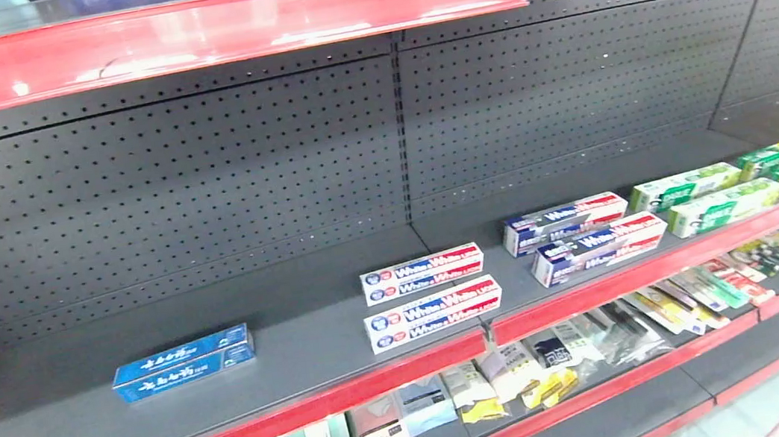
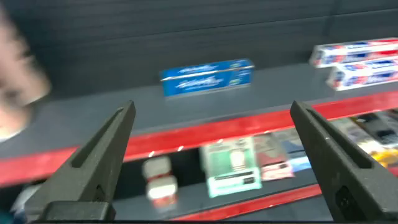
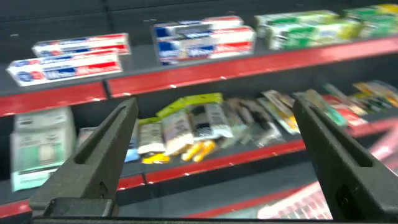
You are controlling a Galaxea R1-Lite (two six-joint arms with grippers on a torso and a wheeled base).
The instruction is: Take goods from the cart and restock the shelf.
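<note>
With the left claw (image 2: 211, 109) and right claw (image 3: 214, 99) both spread apart and empty, restocking likely goes best onto the dark grey red-edged metal shelf (image 1: 294, 291), parallel and just beside the blue cardboard toothpaste box (image 1: 183, 362) lying there.
</note>
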